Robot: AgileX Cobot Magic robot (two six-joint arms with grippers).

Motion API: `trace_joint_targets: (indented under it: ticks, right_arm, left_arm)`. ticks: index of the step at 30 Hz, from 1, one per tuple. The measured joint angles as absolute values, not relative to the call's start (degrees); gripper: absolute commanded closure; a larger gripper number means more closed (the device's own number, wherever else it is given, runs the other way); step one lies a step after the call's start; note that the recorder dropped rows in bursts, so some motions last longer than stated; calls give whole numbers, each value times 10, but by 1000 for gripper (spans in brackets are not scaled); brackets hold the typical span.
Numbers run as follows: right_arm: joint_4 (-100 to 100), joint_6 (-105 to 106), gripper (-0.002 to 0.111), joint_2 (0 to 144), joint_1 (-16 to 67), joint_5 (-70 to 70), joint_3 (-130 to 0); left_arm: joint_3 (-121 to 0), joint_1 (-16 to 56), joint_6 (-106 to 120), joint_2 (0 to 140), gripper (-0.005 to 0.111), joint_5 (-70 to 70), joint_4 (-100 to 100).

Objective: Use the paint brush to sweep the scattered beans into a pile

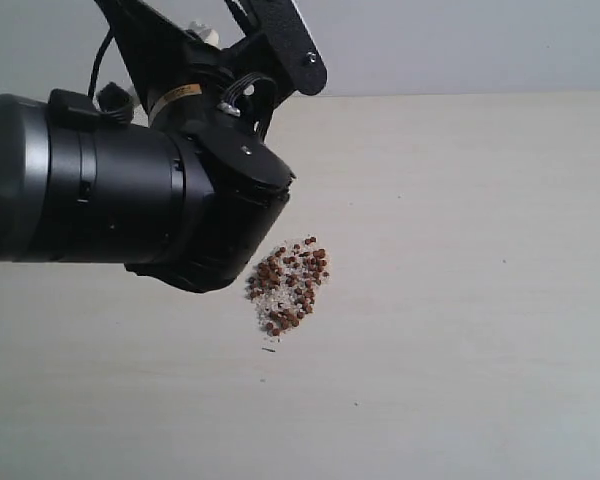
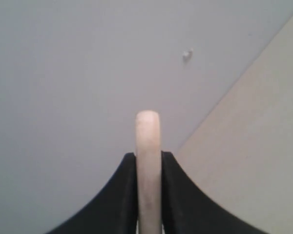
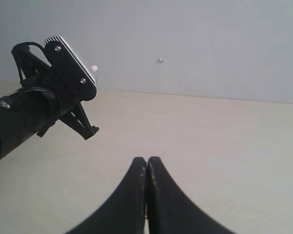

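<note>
One compact pile [image 1: 288, 285] sits mid-frame; with your left gripper [image 2: 148, 157] clamped on the paint brush [image 2: 148, 129], keep strokes light and inward.

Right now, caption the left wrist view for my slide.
Left gripper clamps the paint brush by its pale wooden handle, wall and table behind.

Of the brush [image 2: 148, 161] only the handle was shown, cut off at the lower edge; in the exterior view it was hidden behind the left arm [image 1: 130, 190], itself cropped left and top.
</note>
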State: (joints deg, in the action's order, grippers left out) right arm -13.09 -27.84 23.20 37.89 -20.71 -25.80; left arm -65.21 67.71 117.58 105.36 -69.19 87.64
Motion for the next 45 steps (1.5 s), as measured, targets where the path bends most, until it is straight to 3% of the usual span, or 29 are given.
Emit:
trace_joint_targets:
  ticks: [10, 16, 21, 25, 31, 37, 41, 45]
  right_arm:
    - [-131, -278, 108, 232, 379, -207, -258]
    - [-131, -278, 108, 232, 379, -207, -258]
    - [-131, -278, 108, 232, 379, -207, -258]
    - [-131, -278, 108, 232, 379, -207, -258]
    - [-131, -278, 108, 232, 379, -207, -258]
    - [-131, -278, 108, 232, 379, -207, -258]
    - [-131, -278, 108, 232, 379, -207, -258]
    - [-131, -278, 108, 232, 379, -207, -258]
  left_arm:
    - [-598, 565, 1074, 913, 107, -551, 927]
    - [-462, 562, 907, 687, 107, -428, 875]
    - [-325, 562, 805, 480, 107, -237, 740]
    - [-284, 562, 673, 399, 107, -219, 592]
    - [-283, 562, 358, 444, 107, -309, 396]
    - [-292, 554, 275, 551, 107, -435, 359]
    - [-343, 500, 189, 644, 107, -413, 250]
    - [-403, 401, -18, 724, 107, -395, 30]
